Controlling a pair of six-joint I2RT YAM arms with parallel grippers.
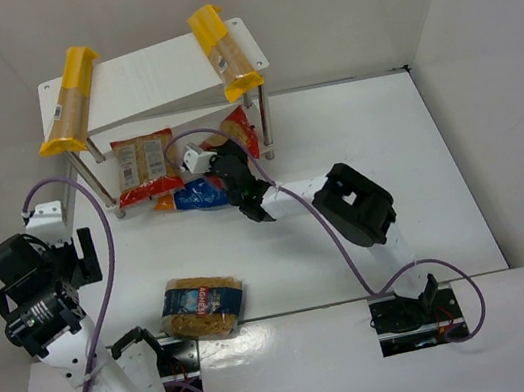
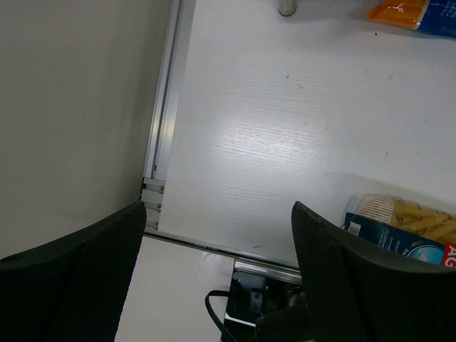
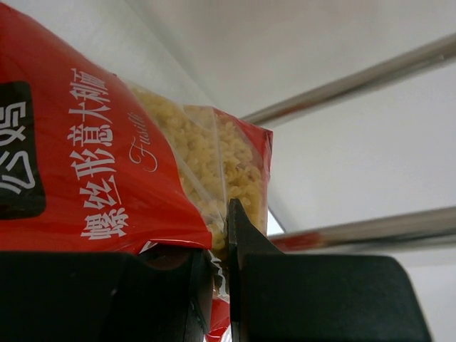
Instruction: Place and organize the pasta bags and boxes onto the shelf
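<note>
Two pasta boxes (image 1: 69,100) lie on the top board of the shelf (image 1: 160,77), above the right gripper (image 3: 222,239), which is clamped on a red bag (image 3: 92,164) beneath that board. The left gripper (image 2: 217,214) has its jaws apart, empty; a blue bag (image 1: 204,308) just right of it is not yet shelved

- Bright, even overhead light; shadows soft and faint.
- Glare streaks the table (image 2: 249,142) under my left wrist camera.
- My right fingers (image 3: 320,299) loom dark, blurred.
</note>
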